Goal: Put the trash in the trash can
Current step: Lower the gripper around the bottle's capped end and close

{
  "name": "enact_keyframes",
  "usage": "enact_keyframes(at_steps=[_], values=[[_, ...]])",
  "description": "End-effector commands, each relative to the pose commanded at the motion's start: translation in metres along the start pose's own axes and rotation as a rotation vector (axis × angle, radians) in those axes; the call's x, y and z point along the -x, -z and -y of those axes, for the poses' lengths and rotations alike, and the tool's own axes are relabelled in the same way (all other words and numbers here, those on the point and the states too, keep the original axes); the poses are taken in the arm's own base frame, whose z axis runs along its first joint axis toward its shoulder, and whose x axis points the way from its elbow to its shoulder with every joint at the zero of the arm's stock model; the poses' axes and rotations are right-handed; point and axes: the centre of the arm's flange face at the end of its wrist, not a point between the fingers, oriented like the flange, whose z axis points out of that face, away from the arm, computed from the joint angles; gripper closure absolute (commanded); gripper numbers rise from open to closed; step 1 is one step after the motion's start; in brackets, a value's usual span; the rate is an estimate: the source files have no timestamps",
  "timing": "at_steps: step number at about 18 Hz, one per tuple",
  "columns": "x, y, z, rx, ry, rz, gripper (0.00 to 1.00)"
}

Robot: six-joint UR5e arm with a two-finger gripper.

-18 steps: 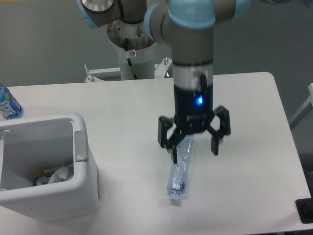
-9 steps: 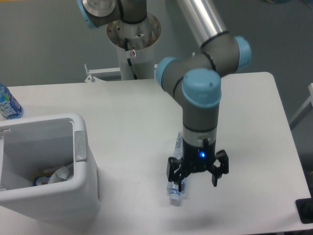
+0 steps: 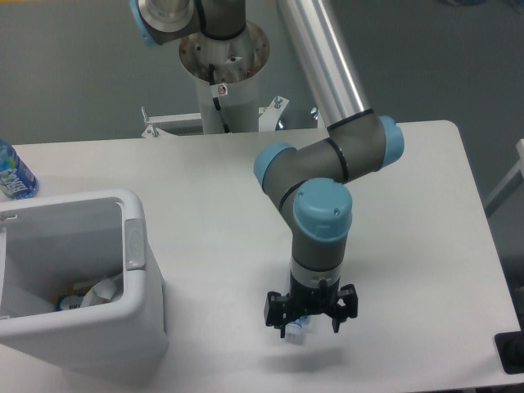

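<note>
The arm reaches down from the far side of the white surface (image 3: 409, 246), its wrist pointing down at a slight tilt near the front edge, right of centre. The gripper (image 3: 310, 315) hovers a hand's width above the surface, with its black jaws apart, one on the left and one on the right. Below them lies the clear bluish bottle (image 3: 295, 328); only its near end with the pale cap shows, poking out below the left jaw, while the rest is hidden under the wrist. Whether the jaws touch the bottle cannot be told; they are not clamped on it.

The trash can (image 3: 135, 246), a white bin with a thick rim and rounded corners, stands at the near left of the surface, well apart from the gripper. Inside it, at the bottom, lies a white crumpled piece (image 3: 102, 292) with a bit of blue and yellow beside it; what these are cannot be told.

At the far left edge a bottle with a bright blue label (image 3: 14, 176) stands upright, partly cut off by the picture edge. The arm's base column (image 3: 225, 90) rises behind the surface.
</note>
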Motion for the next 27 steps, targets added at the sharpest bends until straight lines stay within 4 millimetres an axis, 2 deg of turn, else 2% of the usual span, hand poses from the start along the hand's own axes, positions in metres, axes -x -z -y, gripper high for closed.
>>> enact_keyframes(at_steps=[2,6,14,18,24,27], values=[[-0.003,-0.013,-0.008,0.037,-0.069,0.014,0.0],[-0.008,-0.024,-0.013,0.06,-0.11,0.021,0.0],[-0.012,-0.032,-0.01,0.066,-0.114,0.016,0.0],[-0.008,-0.043,-0.008,0.081,-0.115,0.037,0.0],[-0.01,-0.043,-0.007,0.085,-0.12,0.049,0.0],[-0.009,-0.042,-0.006,0.082,-0.119,0.051,0.09]])
